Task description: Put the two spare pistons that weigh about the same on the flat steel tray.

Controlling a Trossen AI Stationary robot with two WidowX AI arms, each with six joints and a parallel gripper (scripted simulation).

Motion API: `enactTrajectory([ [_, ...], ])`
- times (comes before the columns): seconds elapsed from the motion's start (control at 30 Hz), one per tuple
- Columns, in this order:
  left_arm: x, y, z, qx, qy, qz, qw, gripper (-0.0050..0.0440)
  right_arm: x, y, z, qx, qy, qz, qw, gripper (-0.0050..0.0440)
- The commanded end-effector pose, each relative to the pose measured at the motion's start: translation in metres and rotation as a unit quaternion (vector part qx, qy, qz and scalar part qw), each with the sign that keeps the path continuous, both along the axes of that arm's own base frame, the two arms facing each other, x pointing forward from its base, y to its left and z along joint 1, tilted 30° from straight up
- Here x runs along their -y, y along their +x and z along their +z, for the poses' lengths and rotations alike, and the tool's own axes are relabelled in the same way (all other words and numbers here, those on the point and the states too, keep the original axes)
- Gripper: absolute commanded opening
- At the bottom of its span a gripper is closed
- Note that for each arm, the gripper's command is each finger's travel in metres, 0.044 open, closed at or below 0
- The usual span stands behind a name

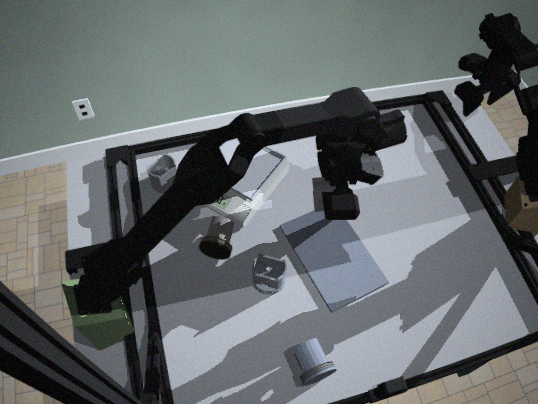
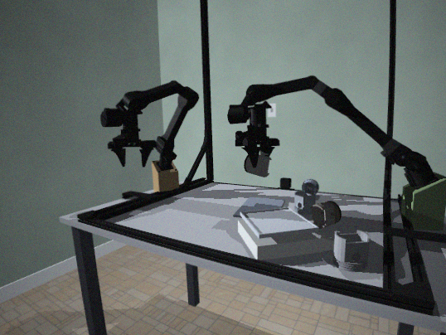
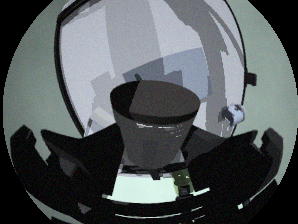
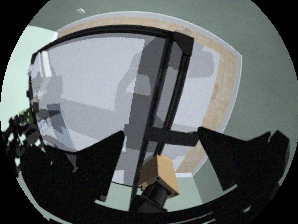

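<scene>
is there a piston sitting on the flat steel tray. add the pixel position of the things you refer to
No, the steel tray (image 1: pixel 357 270) bears only shadows in the top view, with the nearest piston (image 1: pixel 269 274) beside it.

Left hand (image 1: pixel 350 170) (image 2: pixel 260 159) (image 3: pixel 154 145) clamped; right hand (image 1: pixel 472 82) (image 2: pixel 133 159) (image 4: pixel 161 137) open.

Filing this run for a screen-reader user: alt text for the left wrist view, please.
A dark piston held between the left gripper's jaws, its wide round end toward the camera. Beyond it, the flat blue-grey tray lies on the bench, with another piston off to the right.
</scene>
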State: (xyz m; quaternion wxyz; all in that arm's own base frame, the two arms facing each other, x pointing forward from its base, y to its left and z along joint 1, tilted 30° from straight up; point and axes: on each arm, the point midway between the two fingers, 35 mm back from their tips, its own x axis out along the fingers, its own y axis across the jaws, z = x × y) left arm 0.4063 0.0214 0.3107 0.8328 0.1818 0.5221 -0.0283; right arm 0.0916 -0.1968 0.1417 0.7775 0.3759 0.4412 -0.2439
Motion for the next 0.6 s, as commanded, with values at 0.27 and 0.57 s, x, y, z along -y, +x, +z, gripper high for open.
enactTrajectory([
  [0.27,0.0007,0.0003,0.0046,-0.018,0.087,-0.096,0.991,0.0158,-0.0002,0.0004,0.0001,0.001,0.000,0.001,1.000,0.0440],
  [0.57,0.0007,0.0003,0.0046,-0.039,0.165,-0.182,0.969,0.0158,-0.0002,0.0004,0.0001,0.001,0.000,0.001,1.000,0.0440],
])
